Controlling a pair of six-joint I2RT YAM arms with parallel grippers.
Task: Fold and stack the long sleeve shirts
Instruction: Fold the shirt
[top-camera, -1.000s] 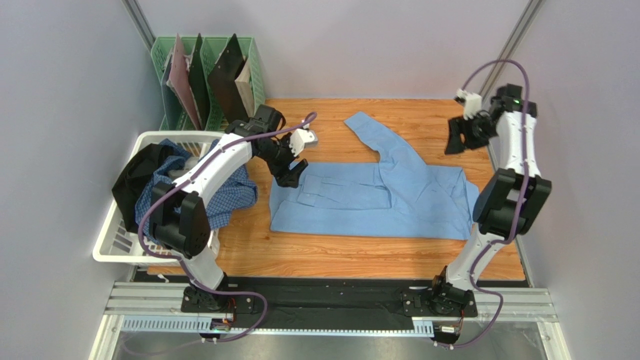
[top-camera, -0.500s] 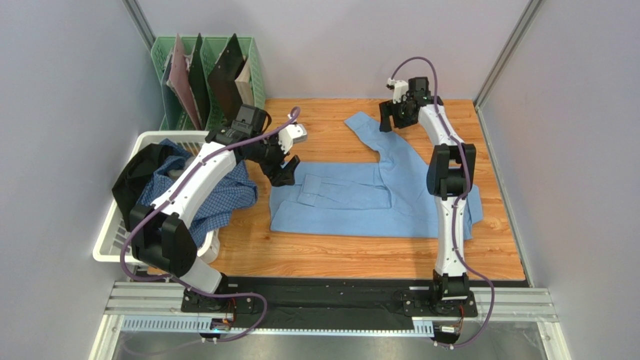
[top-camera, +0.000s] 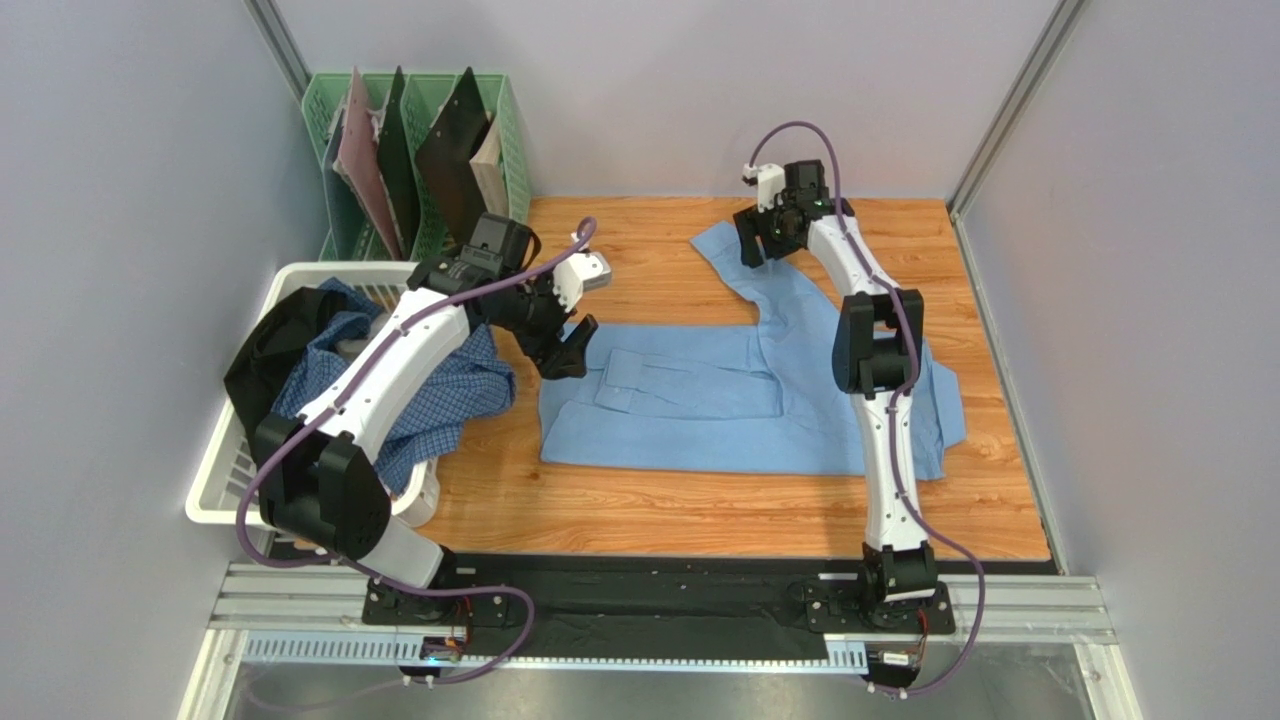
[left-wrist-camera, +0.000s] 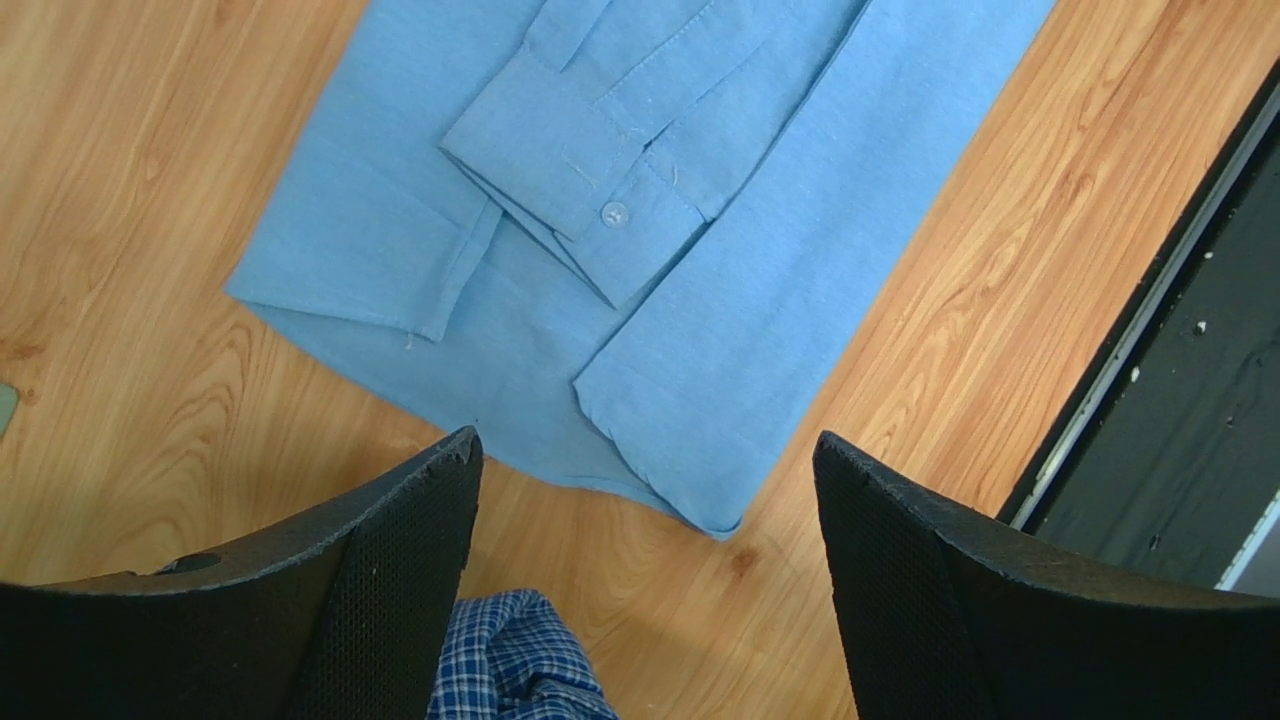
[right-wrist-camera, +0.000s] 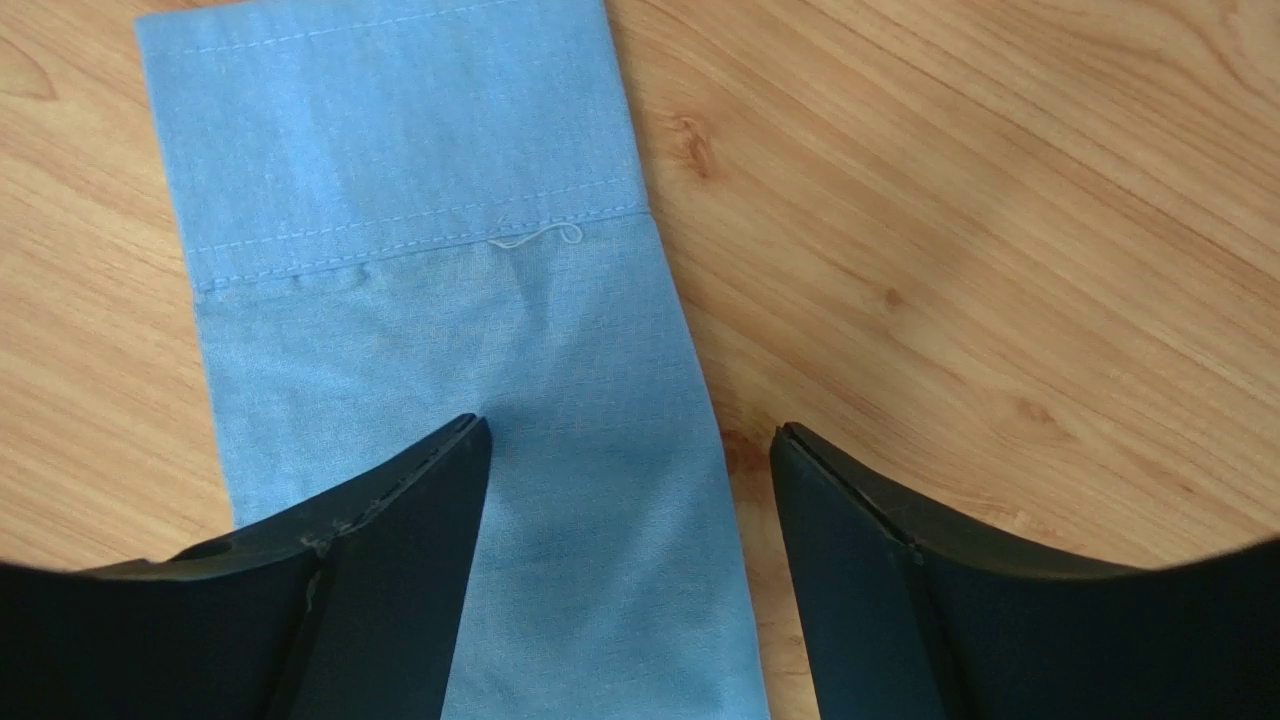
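Now mid-fold, with the blue shirt (top-camera: 706, 405) flat mid-table, my right gripper (right-wrist-camera: 624, 435) hangs spread over its cuff (right-wrist-camera: 406, 135) at 12 o'clock and my left gripper (left-wrist-camera: 646, 458) is spread at its 9 o'clock edge; next I'd pinch the cuff and fold it toward 6.

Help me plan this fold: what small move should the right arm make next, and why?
Probably lower the right gripper and close on the sleeve just behind its cuff. Its jaws stand open over that sleeve, which lies stretched away from the light blue shirt, while the other sleeve already lies folded across the body.
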